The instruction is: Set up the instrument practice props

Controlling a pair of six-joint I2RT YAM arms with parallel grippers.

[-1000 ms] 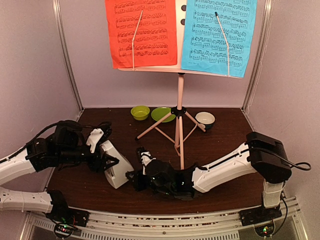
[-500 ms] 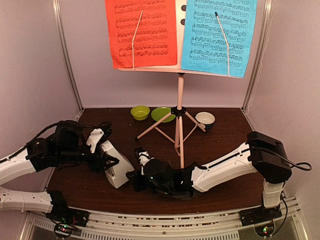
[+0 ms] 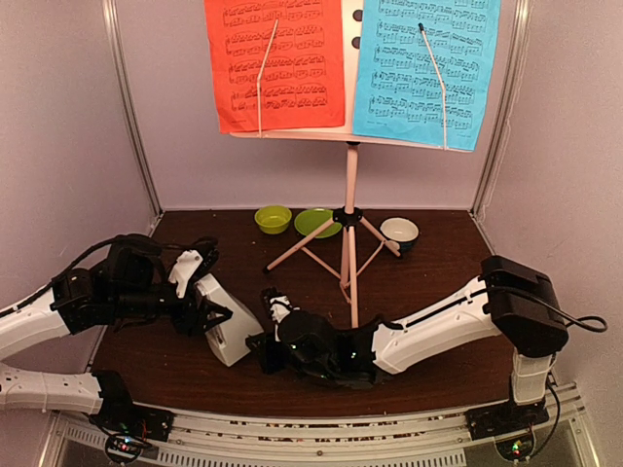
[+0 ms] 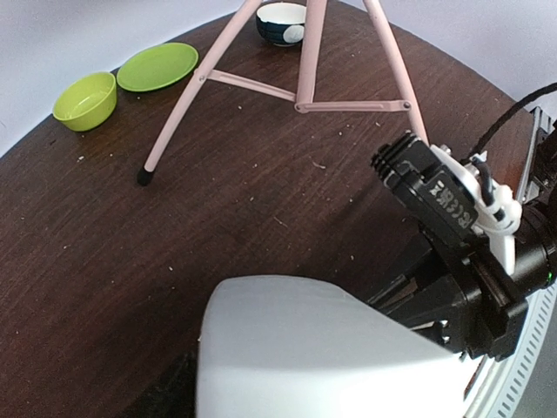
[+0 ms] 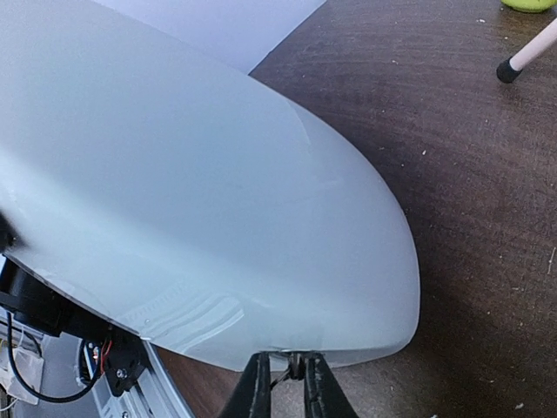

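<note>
The pale pink music stand [image 3: 350, 185] stands at the back on tripod legs [image 4: 300, 61]. It holds a red page [image 3: 277, 63] and a cyan page [image 3: 423, 68]. The white metronome [image 3: 226, 326] is tilted at the front left of the table. My left gripper [image 3: 207, 316] is shut on it. In the left wrist view the metronome [image 4: 305, 348] hides the fingers. My right gripper [image 3: 261, 342] is at its lower right edge. In the right wrist view the right gripper [image 5: 283, 379] is nearly shut on a small part at the edge of the metronome [image 5: 174, 174].
A lime-green bowl [image 3: 273, 219], a lime-green plate [image 3: 316, 222] and a small white-and-dark bowl [image 3: 400, 232] sit at the back by the stand's feet. The right arm [image 4: 452, 218] lies low across the front of the table. The enclosure walls stand close on both sides.
The right wrist has hardly moved. The left arm and the metronome have hardly moved.
</note>
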